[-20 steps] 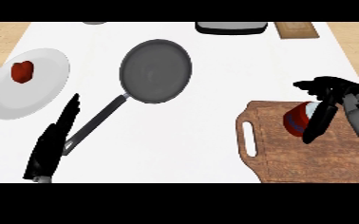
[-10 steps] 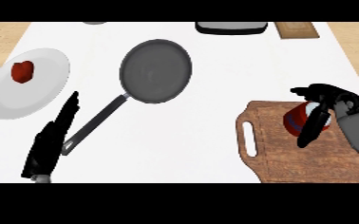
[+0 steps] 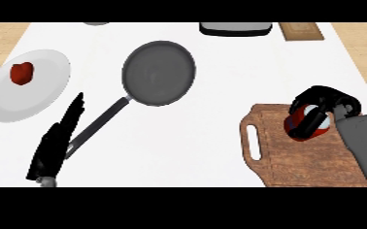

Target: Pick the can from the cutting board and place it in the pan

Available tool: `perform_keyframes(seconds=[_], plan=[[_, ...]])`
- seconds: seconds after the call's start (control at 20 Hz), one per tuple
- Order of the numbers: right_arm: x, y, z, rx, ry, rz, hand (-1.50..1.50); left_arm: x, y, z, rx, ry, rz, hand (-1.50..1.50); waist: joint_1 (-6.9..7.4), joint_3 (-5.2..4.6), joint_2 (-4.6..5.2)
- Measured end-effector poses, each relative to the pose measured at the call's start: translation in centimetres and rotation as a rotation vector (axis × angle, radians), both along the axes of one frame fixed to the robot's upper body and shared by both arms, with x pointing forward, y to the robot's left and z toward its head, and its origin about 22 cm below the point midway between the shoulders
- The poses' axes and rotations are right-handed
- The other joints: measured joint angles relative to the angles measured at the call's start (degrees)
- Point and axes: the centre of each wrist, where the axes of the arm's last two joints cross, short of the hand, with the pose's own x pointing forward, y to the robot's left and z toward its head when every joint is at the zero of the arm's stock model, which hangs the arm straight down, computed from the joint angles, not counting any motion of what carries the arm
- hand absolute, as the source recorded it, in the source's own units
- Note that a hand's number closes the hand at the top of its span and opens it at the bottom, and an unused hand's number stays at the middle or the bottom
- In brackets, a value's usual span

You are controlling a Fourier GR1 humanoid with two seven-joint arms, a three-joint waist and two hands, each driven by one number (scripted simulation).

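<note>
A red can (image 3: pixel 302 123) with a white top lies on the wooden cutting board (image 3: pixel 287 157) at the lower right. My right hand (image 3: pixel 324 105) sits over it, fingers and thumb curled round the can and hiding part of it. The dark grey pan (image 3: pixel 158 72) lies in the middle of the white counter, its long handle running down to the left. My left hand (image 3: pixel 56 144) rests open at the lower left, fingers straight, right beside the end of the pan's handle.
A white plate (image 3: pixel 39 97) at the left holds a small red piece of food (image 3: pixel 22 73). At the far edge stand a dark tray (image 3: pixel 235 28), a wooden block (image 3: pixel 301 30) and a grey rim (image 3: pixel 96 23).
My right hand has drawn in and curled its fingers round the can on the cutting board. The left hand and the pan have stayed where they were.
</note>
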Motion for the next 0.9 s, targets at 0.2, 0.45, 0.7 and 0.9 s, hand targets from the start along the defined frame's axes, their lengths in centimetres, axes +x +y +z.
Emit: perform_keyframes(seconds=[0.2,0.45,0.7,0.9], plan=[[-0.4,-0.3,-0.5,0.017,-0.029,-0.015,1.50,-0.6,0.3,-0.6,-0.006,-0.002,0.002,0.00,0.10,-0.10,-0.09],[-2.3,5.0,-0.8,-0.086,-0.150,-0.114,1.50,-0.5,0.4,-0.6,-0.002,0.011,0.020,0.00,-0.96,-0.48,-0.75],[-4.6,10.3,-1.0,-0.268,-0.329,-0.168,1.50,-0.7,0.7,-0.6,0.001,0.018,0.029,0.00,-1.49,-0.45,-1.15],[-6.2,13.9,0.7,-0.389,-0.573,-0.135,1.50,-0.8,0.8,-0.6,0.003,0.017,0.030,0.00,-1.45,0.00,-1.01]])
